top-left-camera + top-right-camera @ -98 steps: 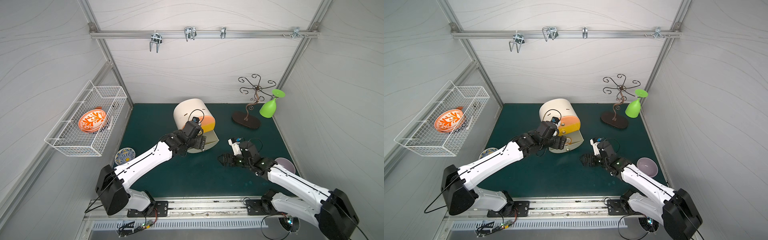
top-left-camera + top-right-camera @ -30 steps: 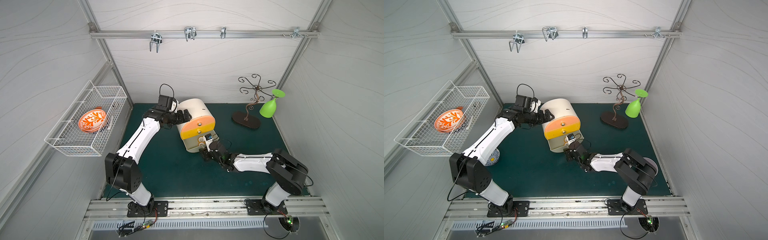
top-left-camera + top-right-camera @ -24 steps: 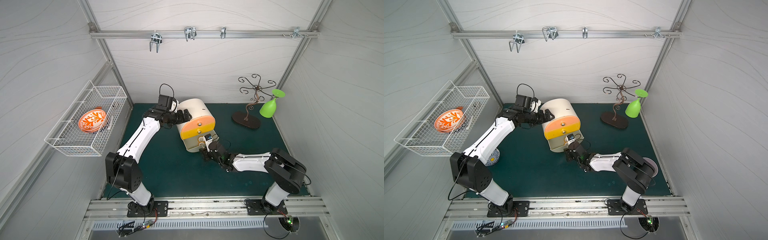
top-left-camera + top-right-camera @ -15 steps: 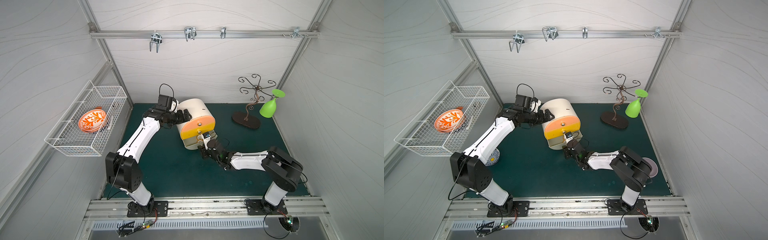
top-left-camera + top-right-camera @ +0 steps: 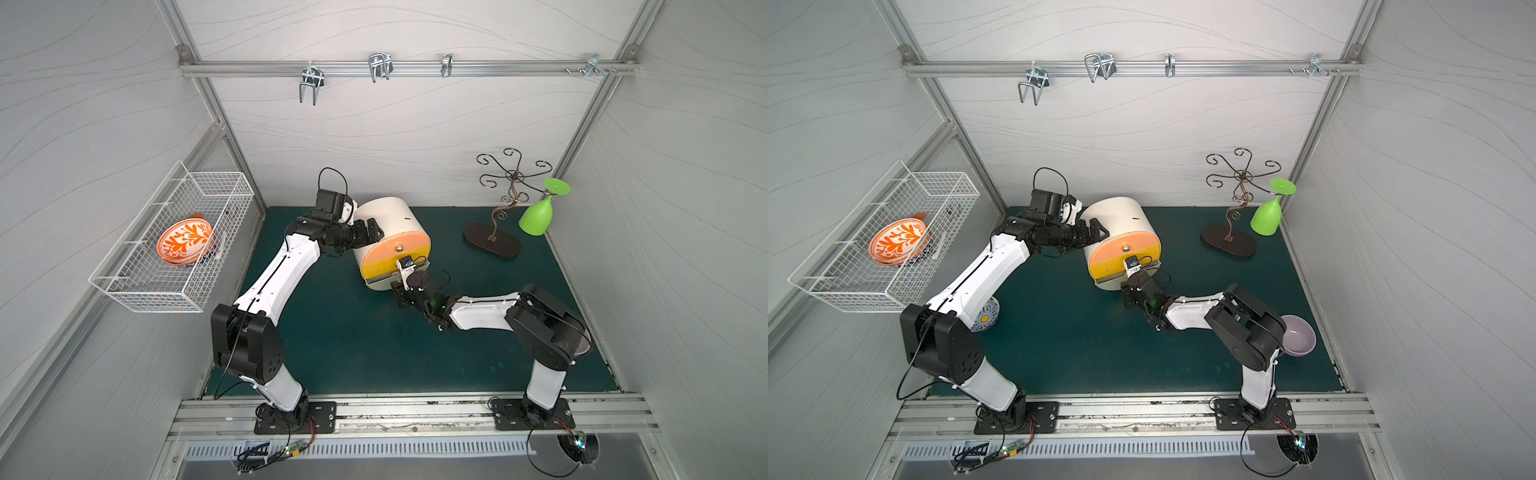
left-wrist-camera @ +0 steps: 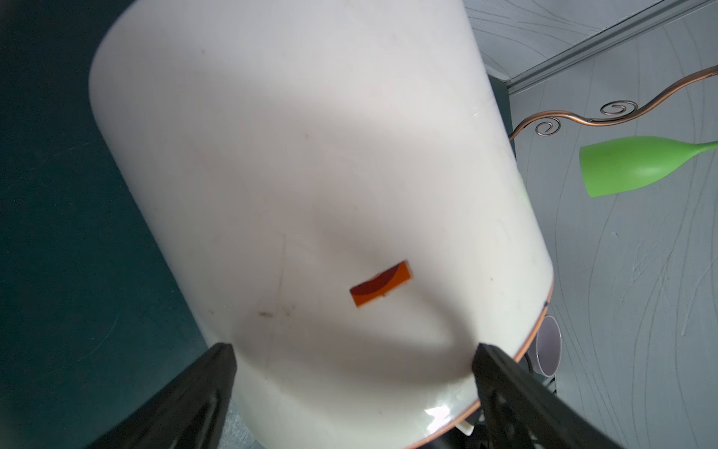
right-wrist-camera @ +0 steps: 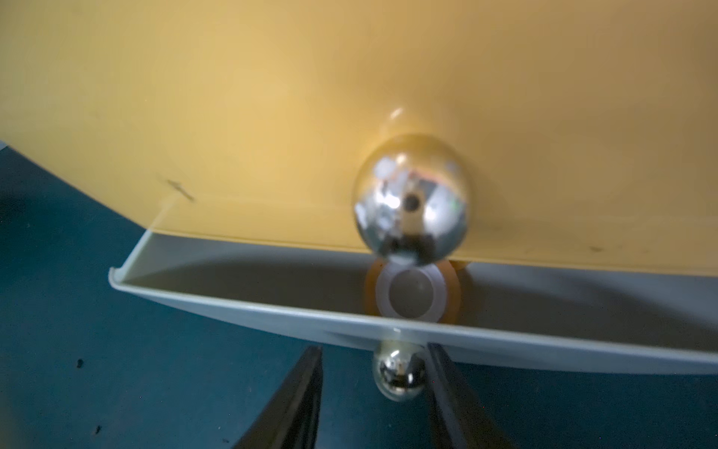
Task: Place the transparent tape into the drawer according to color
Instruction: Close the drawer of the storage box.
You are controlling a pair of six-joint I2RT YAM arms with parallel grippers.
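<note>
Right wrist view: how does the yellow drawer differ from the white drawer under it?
The yellow drawer is shut, while the white drawer stands pulled out. The white drawer shows an orange tape roll inside; the yellow drawer's inside is hidden. The right gripper straddles the white drawer's knob; the yellow drawer's knob is free. Both carry a chrome ball knob.

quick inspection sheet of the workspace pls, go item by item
surface: green mat, a few dark specks
job's things: drawer cabinet upright; bottom drawer ajar, one orange tape roll inside; other rolls not seen
clutter: green goblet, scroll stand, lilac bowl, blue patterned dish
pincers: left pincer open, set against the cabinet's cream shell; right pincer open, fingers either side of the bottom drawer's knob
cables: black loop at the left wrist, wires by the front rail
surroundings: wire basket holding an orange patterned bowl; hook rail above
</note>
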